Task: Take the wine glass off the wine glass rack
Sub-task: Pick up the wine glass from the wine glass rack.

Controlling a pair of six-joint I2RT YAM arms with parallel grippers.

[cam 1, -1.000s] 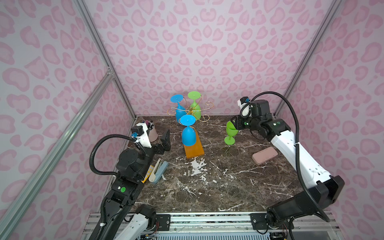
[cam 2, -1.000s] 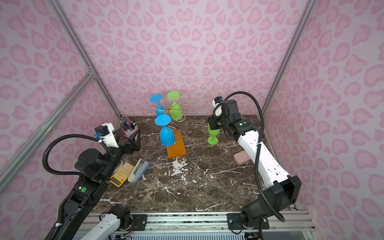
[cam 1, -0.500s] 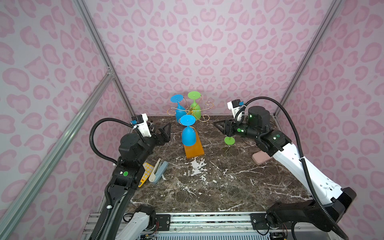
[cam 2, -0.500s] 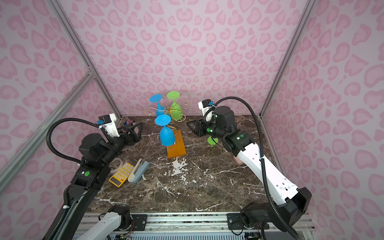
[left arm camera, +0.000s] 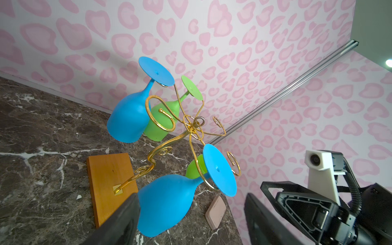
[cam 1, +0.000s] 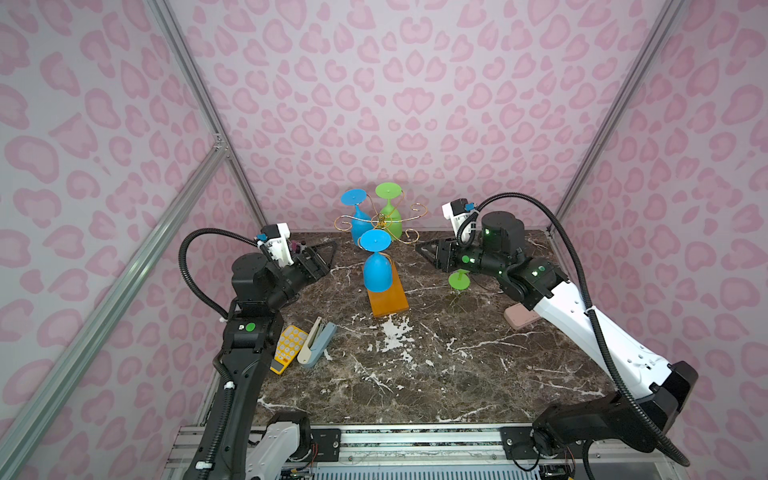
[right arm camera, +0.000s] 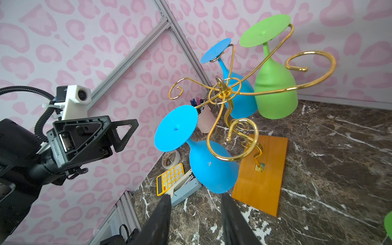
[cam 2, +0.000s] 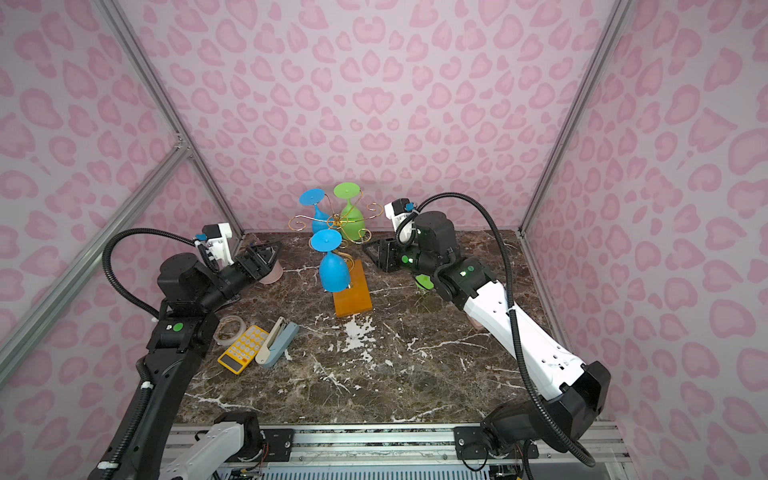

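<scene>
Wine glass, blue plastic (cam 1: 377,272), inverted: hangs by its foot from the front curl of gold wire rack (cam 1: 380,222) on orange wooden base (cam 1: 388,299). Left claw (cam 1: 322,255): wide, empty, near the bowl. Right claw (cam 1: 426,249): half-open, empty. Advice: grip bowl gently, slide foot outward along curl.

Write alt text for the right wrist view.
Gold wire wine glass rack on an orange base holds three upside-down glasses: near blue glass, far blue glass, green glass. The open right pincer points at the near one, not touching.
</scene>
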